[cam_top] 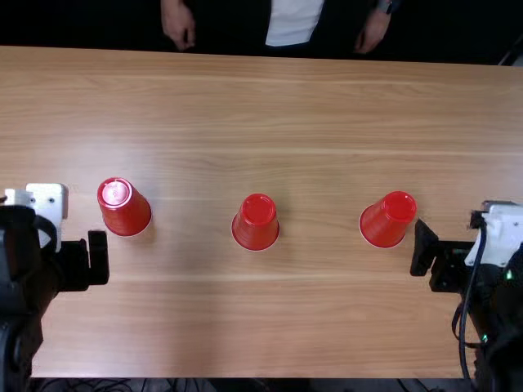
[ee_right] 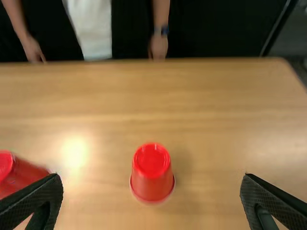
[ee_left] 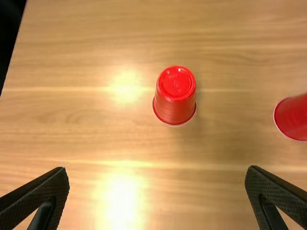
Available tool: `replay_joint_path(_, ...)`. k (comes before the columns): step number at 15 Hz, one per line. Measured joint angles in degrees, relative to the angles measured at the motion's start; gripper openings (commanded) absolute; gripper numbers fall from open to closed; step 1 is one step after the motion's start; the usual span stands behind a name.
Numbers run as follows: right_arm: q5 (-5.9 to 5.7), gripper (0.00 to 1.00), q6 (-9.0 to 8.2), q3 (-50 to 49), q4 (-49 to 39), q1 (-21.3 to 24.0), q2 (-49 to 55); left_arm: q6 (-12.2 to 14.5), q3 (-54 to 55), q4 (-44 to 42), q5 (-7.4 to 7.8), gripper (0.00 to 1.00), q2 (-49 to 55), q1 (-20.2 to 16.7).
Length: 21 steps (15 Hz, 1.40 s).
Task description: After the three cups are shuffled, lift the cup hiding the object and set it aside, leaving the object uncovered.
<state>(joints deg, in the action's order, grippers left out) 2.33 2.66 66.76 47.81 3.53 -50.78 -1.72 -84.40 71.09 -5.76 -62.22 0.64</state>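
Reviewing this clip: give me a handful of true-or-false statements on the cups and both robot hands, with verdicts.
1. The left cup, middle cup and right cup stand mouth down in a row. True.
2. The left hand grips the left cup. False: it is open and apart from that cup.
3. The middle cup lies on its side. False: it stands mouth down.
4. The right hand is open and holds nothing. True.

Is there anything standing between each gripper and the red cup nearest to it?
Nothing visible does. Only bare table lies between the open left gripper and the left cup, and between the open right gripper and the right cup. The middle cup stands apart from both paths.
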Motion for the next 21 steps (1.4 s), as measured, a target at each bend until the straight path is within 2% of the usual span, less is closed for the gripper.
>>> replay_joint_path(4,-0.02,1.0,0.96,7.32,11.65,-1.6,-10.47,0.0,-4.98,3.5,0.0,1.0,-11.85,0.0)
replay_joint_path(8,-0.07,1.0,1.55,10.88,15.65,-1.66,-18.6,0.0,-11.5,7.56,-0.02,1.0,-19.93,0.0)
replay_joint_path(11,0.0,1.0,1.51,10.93,15.63,-1.66,-21.49,-0.02,-13.53,7.1,0.07,1.0,-24.9,0.0)
replay_joint_path(17,0.0,1.0,1.42,10.93,14.58,-1.66,-21.75,0.0,-13.77,1.99,0.22,1.0,-34.64,0.02)
replay_joint_path(21,0.0,1.0,1.33,10.91,14.51,-1.66,-21.75,-0.15,-15.93,1.68,0.37,1.0,-41.53,0.0)
